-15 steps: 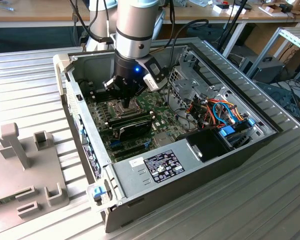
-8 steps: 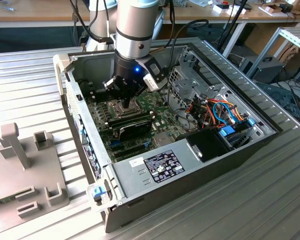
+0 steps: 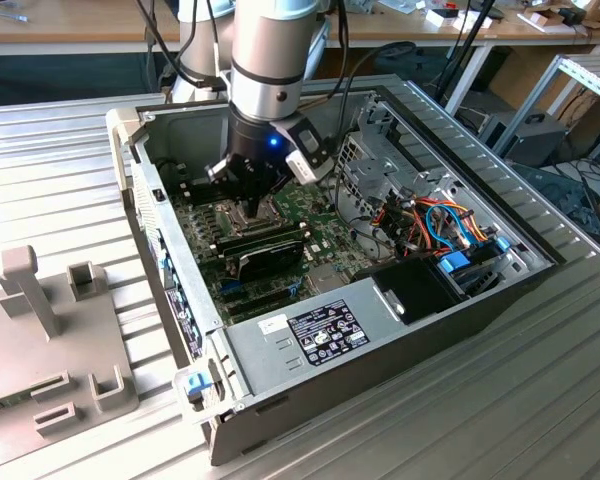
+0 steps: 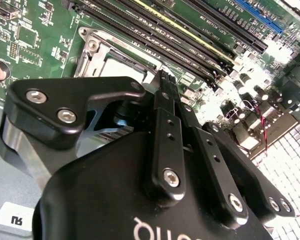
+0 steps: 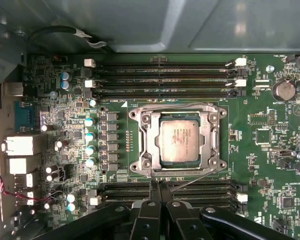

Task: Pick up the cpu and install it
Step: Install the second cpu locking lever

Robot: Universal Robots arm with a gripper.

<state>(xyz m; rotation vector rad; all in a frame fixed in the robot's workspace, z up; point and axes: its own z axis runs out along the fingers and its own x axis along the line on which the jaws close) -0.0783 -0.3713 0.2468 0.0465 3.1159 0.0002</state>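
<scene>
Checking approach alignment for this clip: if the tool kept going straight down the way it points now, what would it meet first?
Most likely the silvery-grey square cpu lying in the hinged metal socket frame, or that frame's edge. The black tool points down at the green motherboard just beside it; depth is unclear.

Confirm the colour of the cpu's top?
Dull silvery-grey metal; the cpu sits in its socket frame, clearest in the first wrist view.

No legible text anywhere
</scene>
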